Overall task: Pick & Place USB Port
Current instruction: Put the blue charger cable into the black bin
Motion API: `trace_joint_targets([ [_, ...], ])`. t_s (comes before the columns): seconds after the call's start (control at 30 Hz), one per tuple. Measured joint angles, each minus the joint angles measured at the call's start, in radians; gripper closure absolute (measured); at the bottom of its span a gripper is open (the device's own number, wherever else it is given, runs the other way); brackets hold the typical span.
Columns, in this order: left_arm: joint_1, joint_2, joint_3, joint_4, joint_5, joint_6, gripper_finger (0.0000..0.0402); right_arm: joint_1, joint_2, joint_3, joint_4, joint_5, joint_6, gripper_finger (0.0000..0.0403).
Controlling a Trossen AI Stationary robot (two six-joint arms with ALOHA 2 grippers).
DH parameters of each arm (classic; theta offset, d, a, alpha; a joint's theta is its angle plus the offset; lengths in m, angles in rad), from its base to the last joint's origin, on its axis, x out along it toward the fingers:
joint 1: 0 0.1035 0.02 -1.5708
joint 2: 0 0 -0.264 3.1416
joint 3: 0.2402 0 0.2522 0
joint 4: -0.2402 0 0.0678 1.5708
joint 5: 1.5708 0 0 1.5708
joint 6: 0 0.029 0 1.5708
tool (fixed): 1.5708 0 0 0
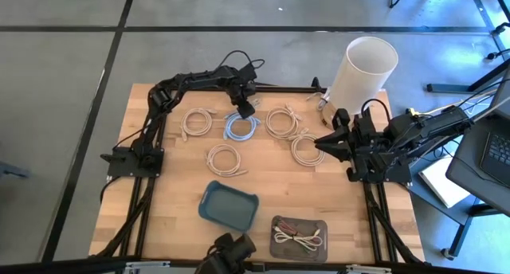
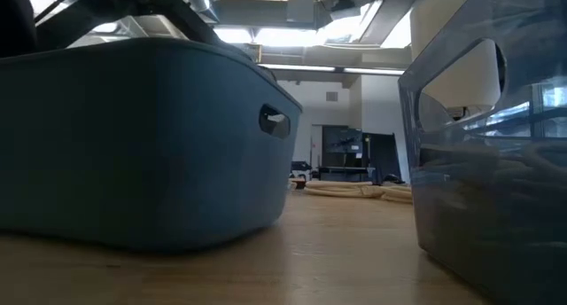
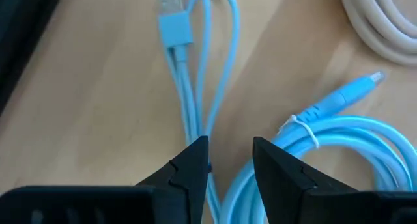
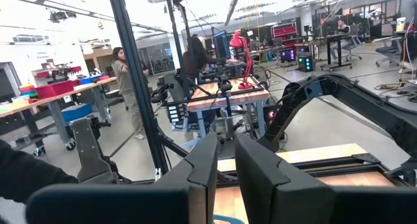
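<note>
A light-blue USB cable [image 1: 241,127] lies coiled on the wooden table; in the left wrist view its coil [image 3: 339,152] is tied with a white band, and its flat plug [image 3: 174,25] lies on the wood. My left gripper [image 1: 245,108] [image 3: 230,162] hangs low over the coil's far edge. It is open by a narrow gap, with loose blue strands running into that gap. My right gripper [image 1: 325,143] [image 4: 226,162] waits at the table's right side with its fingers slightly open, holding nothing. My left gripper points down from above over the blue cable's loose strands [image 3: 195,113], which lie on the table and run in beside one finger [image 3: 192,165]. Whether that finger touches them I cannot tell.
Several beige cable coils [image 1: 225,159] lie around the blue one. A blue bin [image 1: 229,204] [image 2: 133,145] and a clear tray of cables [image 1: 299,236] [image 2: 496,172] sit near the front edge. A tall white bucket [image 1: 362,69] stands at the far right corner. People show in the room behind.
</note>
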Motion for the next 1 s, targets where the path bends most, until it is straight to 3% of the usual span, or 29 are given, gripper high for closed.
trace_joint_targets([
  [0.47, 0.018, 0.002, 0.018, 0.004, -0.015, -0.019, 0.0285, 0.000, 0.000, 0.000, 0.000, -0.009, 0.002, 0.0344],
  [0.8, 0.016, 0.006, 0.018, 0.004, -0.028, -0.056, 0.0226, 0.000, 0.000, 0.000, -0.001, -0.020, 0.024, 0.0344],
  [1.0, 0.015, 0.052, 0.024, -0.030, -0.005, -0.104, 0.0219, 0.000, 0.000, 0.000, 0.001, -0.020, 0.024, 0.0344],
])
